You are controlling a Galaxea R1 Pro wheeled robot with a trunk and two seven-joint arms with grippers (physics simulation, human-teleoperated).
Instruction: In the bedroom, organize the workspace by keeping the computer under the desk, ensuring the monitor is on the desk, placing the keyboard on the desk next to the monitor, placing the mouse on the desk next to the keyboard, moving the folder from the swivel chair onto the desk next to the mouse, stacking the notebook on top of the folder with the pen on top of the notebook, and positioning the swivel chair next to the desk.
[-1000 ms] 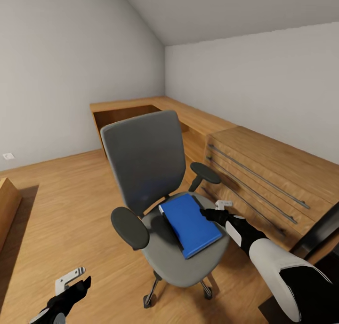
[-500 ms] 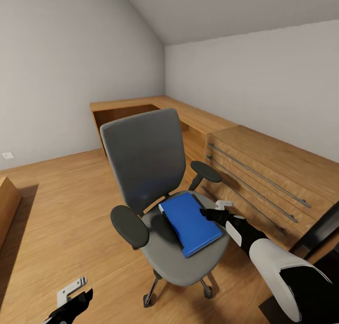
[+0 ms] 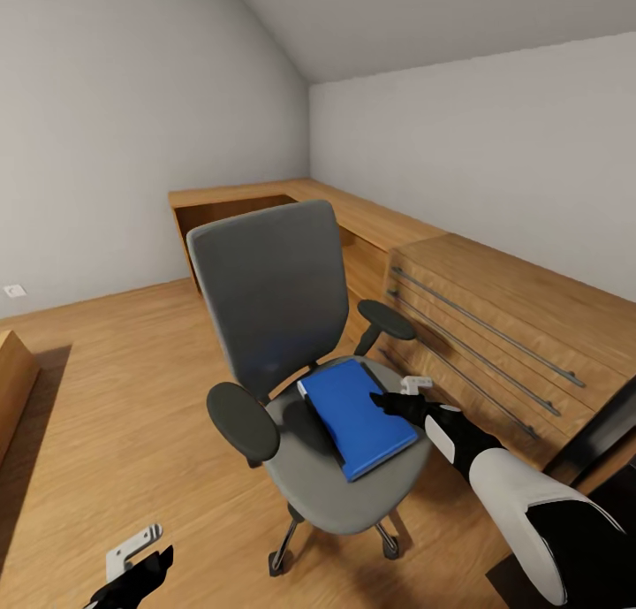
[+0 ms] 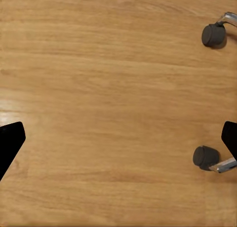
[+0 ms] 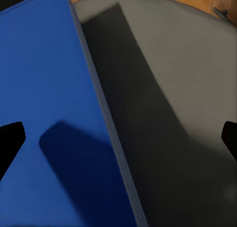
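The swivel chair (image 3: 274, 300) stands on the wooden floor, its tall grey back facing me at an angle. The bright blue folder (image 3: 356, 417) lies flat on the grey seat (image 3: 309, 476). My right gripper (image 3: 397, 395) hovers open at the folder's right edge, just above the seat. In the right wrist view the folder (image 5: 44, 118) and the seat (image 5: 173, 113) lie close under the right gripper (image 5: 118, 138), whose fingertips stand wide apart. My left gripper (image 3: 132, 551) hangs open low at the chair's left, over bare floor; the left wrist view has the left gripper (image 4: 118, 138) above the boards.
A light wooden chest of drawers (image 3: 495, 326) with long bar handles stands right of the chair, joined to a wooden corner counter (image 3: 265, 198). A black slanted edge (image 3: 605, 437) shows at the lower right. Two chair casters (image 4: 205, 157) are near the left gripper. Open floor lies to the left.
The right gripper has crept slightly further over the folder's edge. The left gripper has sunk a little lower. The chair back has not turned.
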